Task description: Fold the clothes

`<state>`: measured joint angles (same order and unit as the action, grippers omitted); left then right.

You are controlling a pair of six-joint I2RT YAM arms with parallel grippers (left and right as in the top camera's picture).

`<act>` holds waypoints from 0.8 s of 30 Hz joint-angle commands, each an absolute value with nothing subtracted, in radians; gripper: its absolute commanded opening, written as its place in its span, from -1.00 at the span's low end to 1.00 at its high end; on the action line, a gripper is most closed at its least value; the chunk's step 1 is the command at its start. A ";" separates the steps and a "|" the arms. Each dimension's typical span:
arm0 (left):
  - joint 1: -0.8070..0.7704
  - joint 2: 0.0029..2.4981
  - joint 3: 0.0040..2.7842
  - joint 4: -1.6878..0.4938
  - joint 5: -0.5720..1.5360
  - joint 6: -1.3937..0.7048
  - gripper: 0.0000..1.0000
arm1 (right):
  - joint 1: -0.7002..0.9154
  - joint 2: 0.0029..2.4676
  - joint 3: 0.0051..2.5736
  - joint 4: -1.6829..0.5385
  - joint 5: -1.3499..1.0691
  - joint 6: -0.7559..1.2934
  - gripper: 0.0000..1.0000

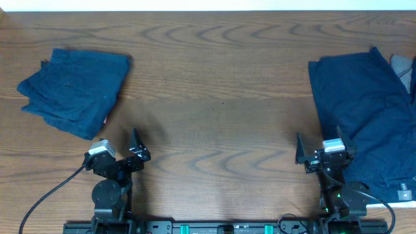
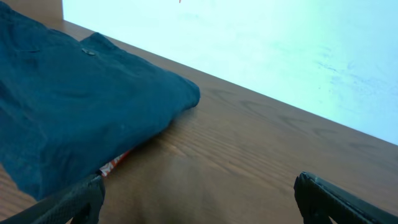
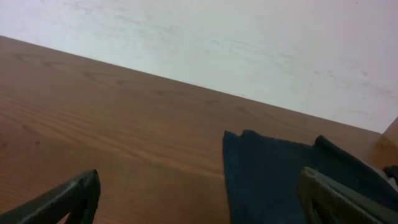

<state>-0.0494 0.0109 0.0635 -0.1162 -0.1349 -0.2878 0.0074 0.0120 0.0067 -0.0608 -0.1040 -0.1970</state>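
A folded dark navy garment [image 1: 75, 91] lies at the table's far left; it fills the left of the left wrist view [image 2: 74, 112], with a small red-and-white tag at its near edge. A second navy garment [image 1: 361, 117] lies spread out at the right edge; its far left corner shows in the right wrist view [image 3: 273, 174]. My left gripper [image 1: 120, 151] is open and empty, just in front of the folded garment. My right gripper [image 1: 325, 149] is open and empty, its right finger over the spread garment's left edge.
The wooden table [image 1: 214, 97] runs between the two garments. A grey cloth piece [image 1: 403, 68] lies at the far right edge beside the spread garment. A white label [image 1: 404, 192] sits on that garment's near corner. A pale wall stands behind the table.
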 commanded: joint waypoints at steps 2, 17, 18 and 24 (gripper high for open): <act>-0.046 0.002 0.033 -0.122 -0.165 -0.282 0.96 | 0.007 0.007 0.006 -0.064 -0.105 -0.211 0.99; -0.046 0.002 0.004 -0.062 -0.120 -0.195 0.96 | 0.007 0.007 0.006 -0.064 -0.105 -0.211 0.99; -0.046 0.002 0.004 -0.062 -0.120 -0.195 0.96 | 0.007 0.007 0.006 -0.064 -0.105 -0.211 0.99; -0.046 0.004 0.004 -0.062 -0.120 -0.195 0.96 | 0.007 0.007 0.006 -0.064 -0.105 -0.211 0.99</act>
<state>-0.0494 0.0101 0.0376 -0.0467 -0.1295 -0.2111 0.0074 0.0120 0.0067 -0.0612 -0.1040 -0.1970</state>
